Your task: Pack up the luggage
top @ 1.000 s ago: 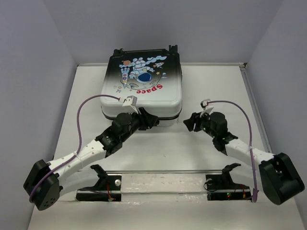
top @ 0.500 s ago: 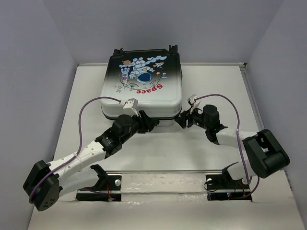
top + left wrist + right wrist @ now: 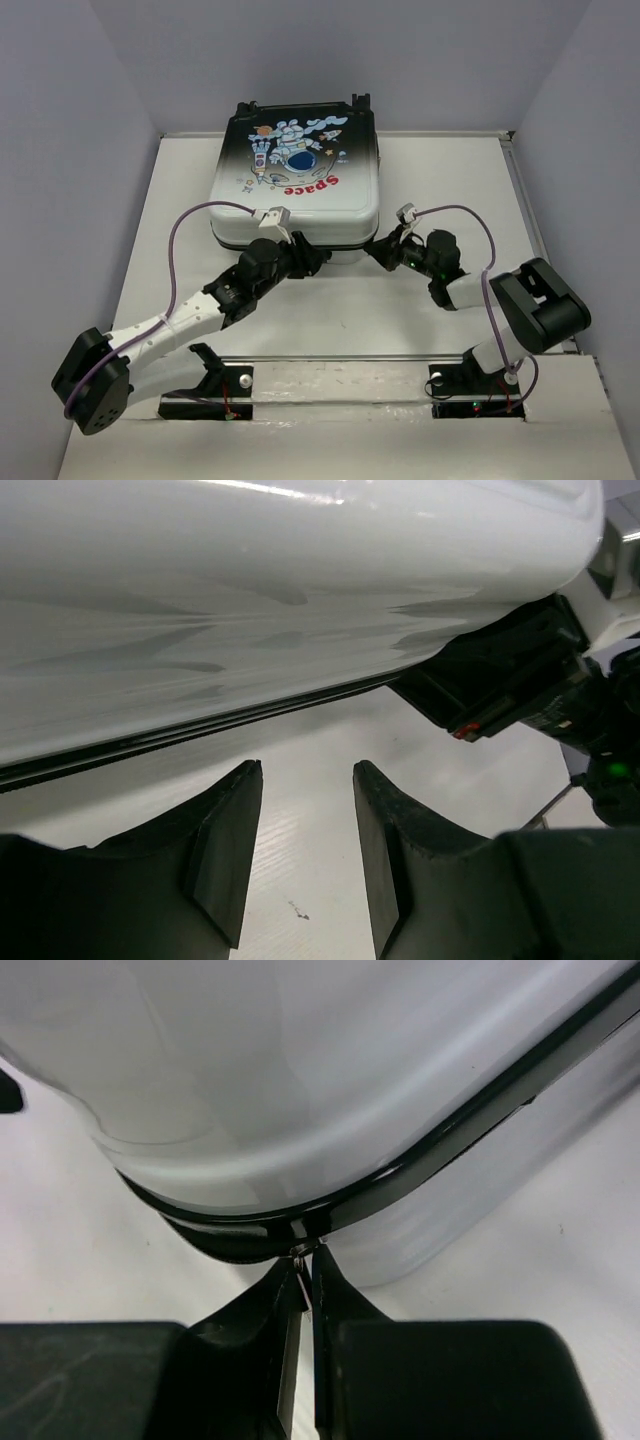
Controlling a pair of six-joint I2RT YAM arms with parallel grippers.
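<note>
The luggage lies flat and closed at the back of the table, astronaut and red "Space" print facing up. My left gripper is open and empty, just off the luggage's near edge; in the left wrist view its fingers point at the white shell and the black zipper seam. My right gripper is at the luggage's near right corner. In the right wrist view it is shut on a thin metal zipper pull at the black seam of the shell.
Purple cables loop above both arms. A metal rail with black arm mounts runs along the near table edge. Grey walls enclose the table on the left, back and right. The right gripper's black body shows in the left wrist view.
My right arm has swung left, and its gripper has gone from beside the luggage to its near right corner. The left arm has barely moved.
</note>
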